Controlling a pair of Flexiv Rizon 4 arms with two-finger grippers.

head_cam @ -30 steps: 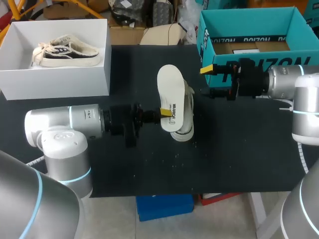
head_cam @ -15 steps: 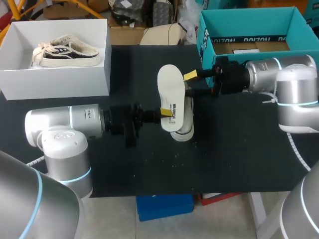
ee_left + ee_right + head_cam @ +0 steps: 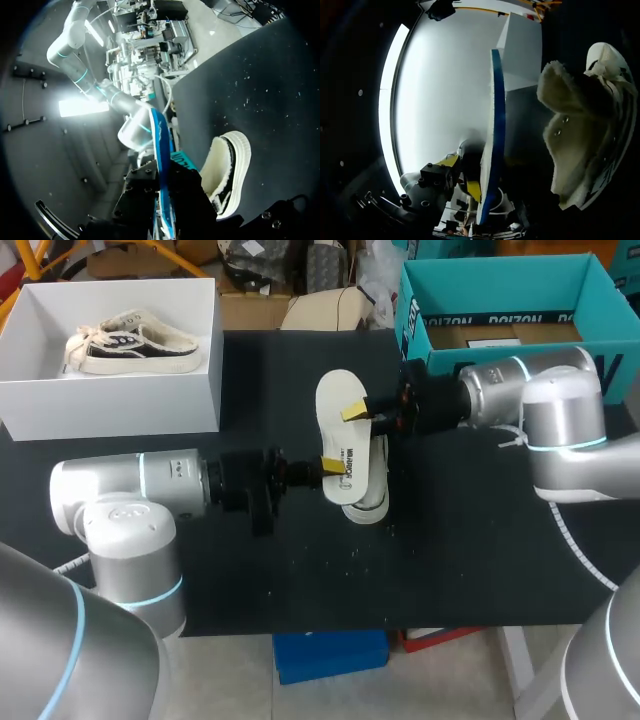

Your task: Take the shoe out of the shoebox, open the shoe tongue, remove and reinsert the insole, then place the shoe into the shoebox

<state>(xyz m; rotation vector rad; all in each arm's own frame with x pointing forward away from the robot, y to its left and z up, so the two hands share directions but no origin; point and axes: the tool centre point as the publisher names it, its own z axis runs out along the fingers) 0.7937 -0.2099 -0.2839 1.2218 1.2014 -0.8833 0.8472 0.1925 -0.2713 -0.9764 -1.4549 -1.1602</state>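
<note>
Your right arm has come in from the right side of the frame toward the middle. A second ago the right gripper (image 3: 358,416) was near the teal box (image 3: 500,285); now it is at the upper half of the insole (image 3: 338,400). The left arm, the insole and the shoe (image 3: 379,462) are at the same places as before.

In the head view the white insole is in the middle of the frame, with its long axis running up and down the picture. Your left gripper (image 3: 330,466) comes from the left and pinches the insole at its lower half. In the left wrist view the insole (image 3: 161,145) shows edge-on, blue along its rim, and it runs between the two sides of that gripper.

For the right gripper, I cannot tell if it is spread or already pinching the insole. In the right wrist view the insole (image 3: 495,125) stands edge-on ahead, and the shoe (image 3: 585,135) with its fleece lining is just beside it.

The shoe lies on the black table (image 3: 480,540), partly covered by the insole in the head view.

The white shoebox (image 3: 120,405) is at the upper left of the frame, and a second shoe (image 3: 130,342) lies in it.
</note>
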